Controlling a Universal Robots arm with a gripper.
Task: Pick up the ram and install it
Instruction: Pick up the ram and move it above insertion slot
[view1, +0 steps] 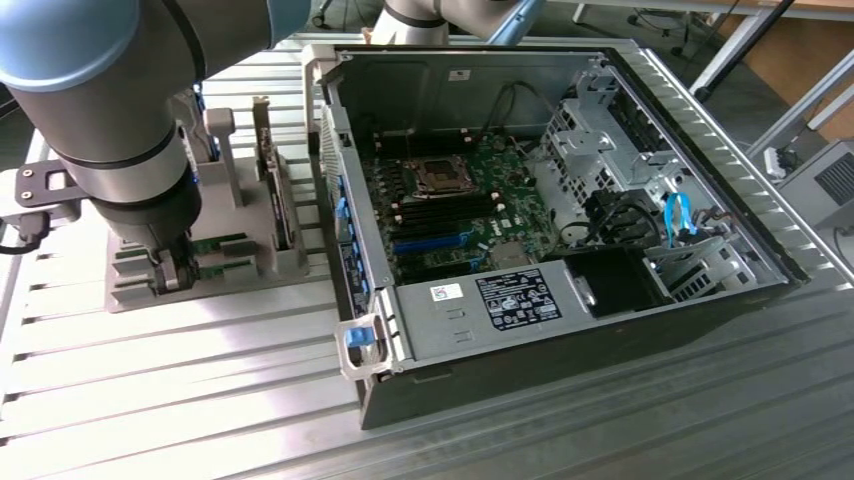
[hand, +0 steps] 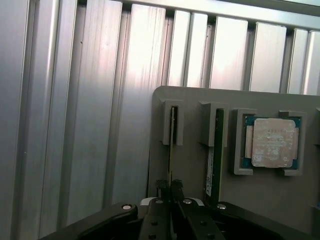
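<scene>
Ribbed aluminium table (view1: 200, 400), bright with glare; beyond it, furniture legs (view1: 731, 45) and a brown panel (view1: 801, 60). Open computer case (view1: 534, 375) toward the exterior view's right, motherboard (view1: 454, 200) exposed. Thick grey arm (view1: 120, 150) down at the exterior view's left, over a grey slotted holder (hand: 190, 105) just beside the case. Standing on edge in one slot, the ram (hand: 173, 130): thin, greenish, seen edge-on. In neighbouring slots, a second stick (hand: 218, 145) with a pale label and a square silver CPU (hand: 272, 142). Gripper (hand: 170, 186) pinching the ram's edge, fingers nearly together.
</scene>
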